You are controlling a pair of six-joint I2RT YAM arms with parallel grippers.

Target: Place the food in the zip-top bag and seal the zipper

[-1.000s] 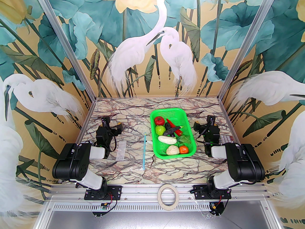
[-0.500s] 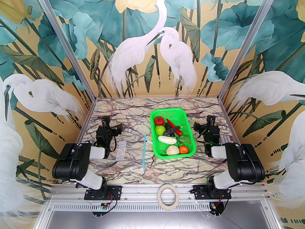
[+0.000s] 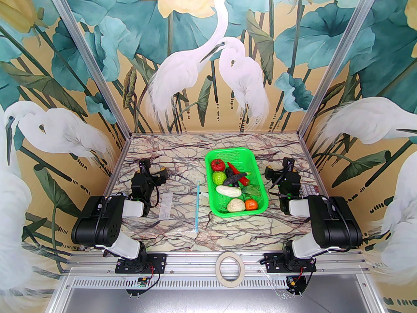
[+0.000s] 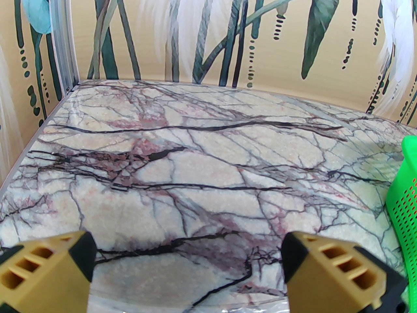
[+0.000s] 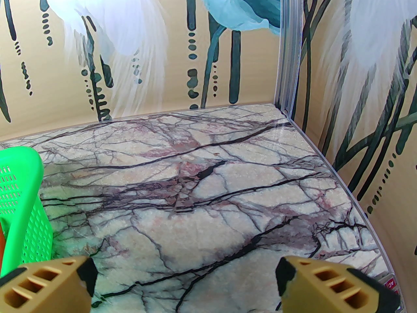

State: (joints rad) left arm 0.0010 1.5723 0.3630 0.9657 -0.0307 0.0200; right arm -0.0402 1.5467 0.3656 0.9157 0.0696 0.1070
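Observation:
The food lies in a green mesh basket (image 3: 257,178) right of centre: red tomato (image 3: 217,165), green apple (image 3: 219,177), dark eggplant (image 3: 235,178), red chili (image 3: 232,167), white gourd (image 3: 229,191), pale cabbage (image 3: 236,205), orange (image 3: 251,204) and leafy green (image 3: 252,191). The clear zip-top bag (image 3: 179,207) lies flat on the table left of the basket. Its light-blue zipper (image 3: 197,207) runs along the edge nearest the basket. My left gripper (image 3: 152,169) (image 4: 187,256) stands open and empty, left of the bag. My right gripper (image 3: 278,168) (image 5: 185,269) is open and empty, right of the basket.
The marble table (image 3: 182,148) is walled on three sides by painted panels. A keypad (image 3: 309,189) lies by the right arm. A tape roll (image 3: 229,267) rests on the front rail. The basket's wall shows at the edge of each wrist view (image 4: 404,201) (image 5: 22,207).

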